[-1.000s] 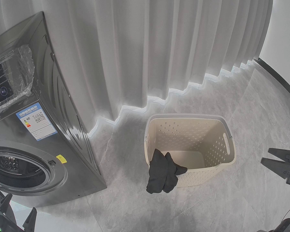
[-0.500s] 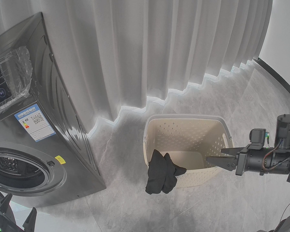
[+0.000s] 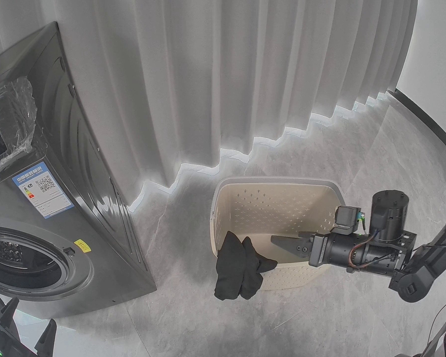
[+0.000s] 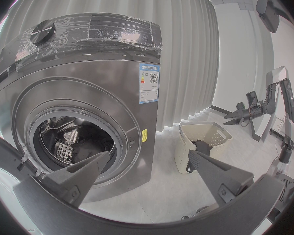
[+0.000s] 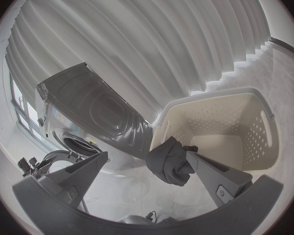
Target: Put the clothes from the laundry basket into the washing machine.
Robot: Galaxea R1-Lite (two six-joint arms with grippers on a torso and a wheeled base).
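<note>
- the right gripper (image 3: 281,242) hangs over the cream plastic laundry basket with star-shaped holes (image 3: 277,180), fingers spread apart and nothing between them; tips point toward the robot's left
- the dark crumpled garment (image 3: 235,268) sits just ahead of those tips and a bit lower; it's draped over the basket's rim at the corner farthest from the gripper's wrist, part inside, most of it hanging down the outer wall
- so its long axis runs down the wall, roughly crosswise to the way the fingers point; I'd guess the bunched bit on the rim is the easiest place to pinch
- the right arm is clearly the nearer one; the left gripper (image 3: 27,322) is well apart from the garment, fingers also spread with nothing held, low in front of the grey front-loading washing machine (image 3: 99,199)
- the machine's round opening faces the left gripper, off to the far side of the garment from the right gripper; the door looks open
- my read: the grab isn't made yet; the next move is a short push forward and down, then close on the cloth
</note>
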